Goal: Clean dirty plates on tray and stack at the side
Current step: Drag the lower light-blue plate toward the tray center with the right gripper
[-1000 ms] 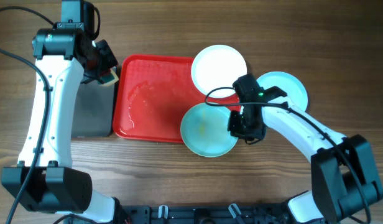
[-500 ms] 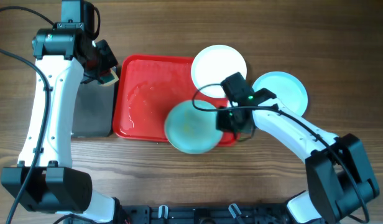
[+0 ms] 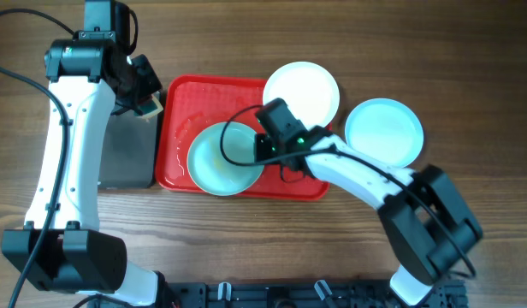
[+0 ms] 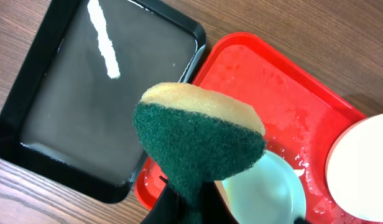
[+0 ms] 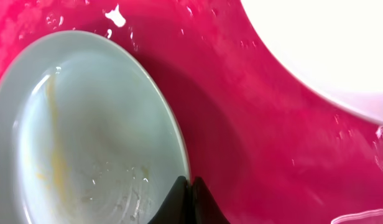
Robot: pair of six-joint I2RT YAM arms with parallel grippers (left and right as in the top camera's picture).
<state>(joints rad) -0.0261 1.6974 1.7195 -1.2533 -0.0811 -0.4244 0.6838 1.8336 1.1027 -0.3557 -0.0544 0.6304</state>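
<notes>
A turquoise plate (image 3: 219, 158) with yellowish smears lies over the red tray (image 3: 180, 128). My right gripper (image 3: 265, 147) is shut on its right rim; the right wrist view shows the fingers (image 5: 188, 196) pinching the plate (image 5: 86, 137) above the wet tray (image 5: 260, 124). A white plate (image 3: 302, 90) rests on the tray's far right corner. A second turquoise plate (image 3: 383, 130) lies on the table to the right. My left gripper (image 3: 144, 96) is shut on a green-and-yellow sponge (image 4: 198, 140), held over the tray's left edge; its fingers (image 4: 188, 202) show below the sponge.
A black tray (image 3: 127, 154) holding water lies left of the red tray; it also shows in the left wrist view (image 4: 36, 124). The red tray's floor is wet. Wooden table all around.
My right gripper has carried the smeared turquoise plate leftward, from the tray's front right corner to over the tray's middle. The left arm has not moved.
</notes>
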